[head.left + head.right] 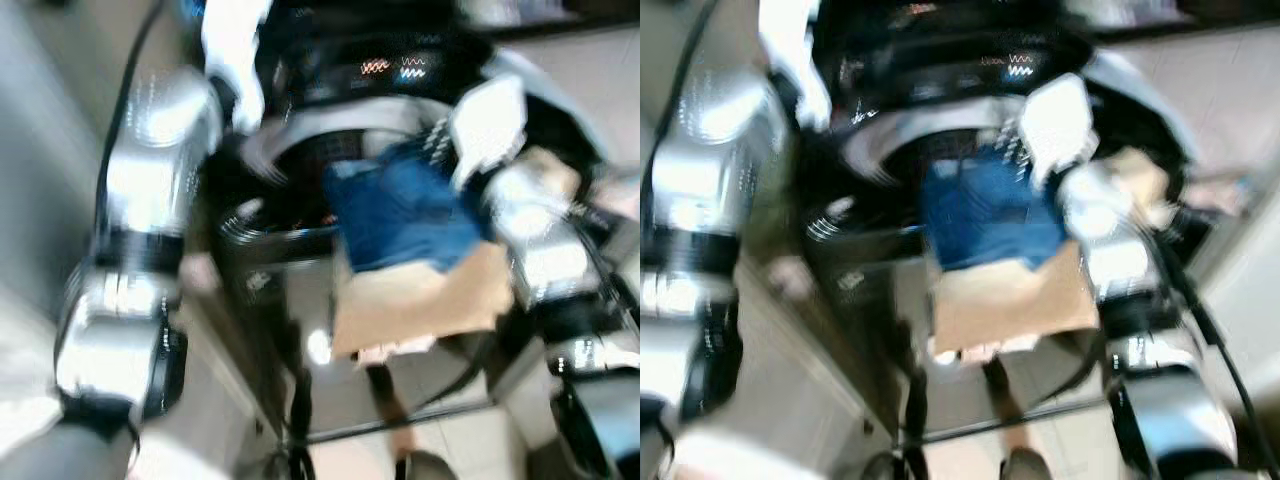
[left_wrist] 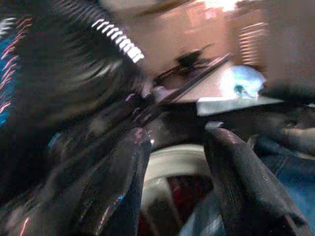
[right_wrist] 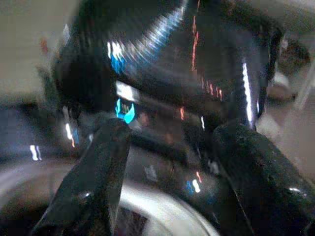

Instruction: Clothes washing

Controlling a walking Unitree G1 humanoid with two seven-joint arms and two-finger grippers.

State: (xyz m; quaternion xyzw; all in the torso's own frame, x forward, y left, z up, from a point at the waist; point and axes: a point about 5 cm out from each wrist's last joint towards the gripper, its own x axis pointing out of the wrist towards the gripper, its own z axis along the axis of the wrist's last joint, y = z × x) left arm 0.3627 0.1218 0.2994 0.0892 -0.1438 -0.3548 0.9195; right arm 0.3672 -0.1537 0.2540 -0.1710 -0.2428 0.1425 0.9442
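Across washer rim (image 1: 300,235): blue jeans (image 1: 400,215), tan garment (image 1: 420,300).

Washer (image 1: 300,150): ahead of me, its round opening facing up.
Jeans (image 1: 400,210): draped over the opening's near right rim, hanging towards me.
Cloth (image 1: 420,300): below the jeans, nearer me.
My arms: left and right of the opening.
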